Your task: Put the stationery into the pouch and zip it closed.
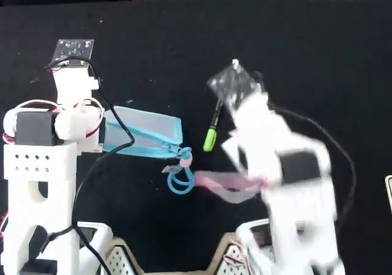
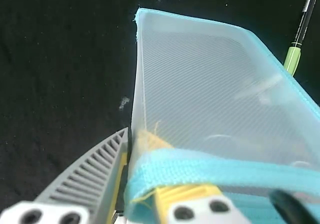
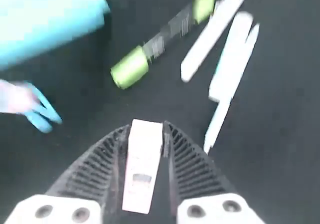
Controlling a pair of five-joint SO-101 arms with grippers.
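A translucent pouch (image 1: 144, 131) with cyan trim lies left of centre. My left gripper (image 2: 131, 134) is shut on its near edge (image 2: 200, 169), and in the high view this gripper (image 1: 103, 134) is at the pouch's left end. A pink zipper pull (image 1: 184, 158) with a blue loop (image 1: 179, 182) hangs off the pouch's right end. A green-capped marker (image 1: 211, 133) lies just right of the pouch. My right gripper (image 3: 146, 126) is shut on a small white block (image 3: 141, 164), just short of the marker's green cap (image 3: 129, 68). Two white pens (image 3: 216, 27) (image 3: 231, 64) lie beside the marker.
The black tabletop (image 1: 306, 48) has open room at the back and right. The right arm (image 1: 288, 165) covers the table right of the marker. Both arm bases (image 1: 37, 226) stand at the front edge.
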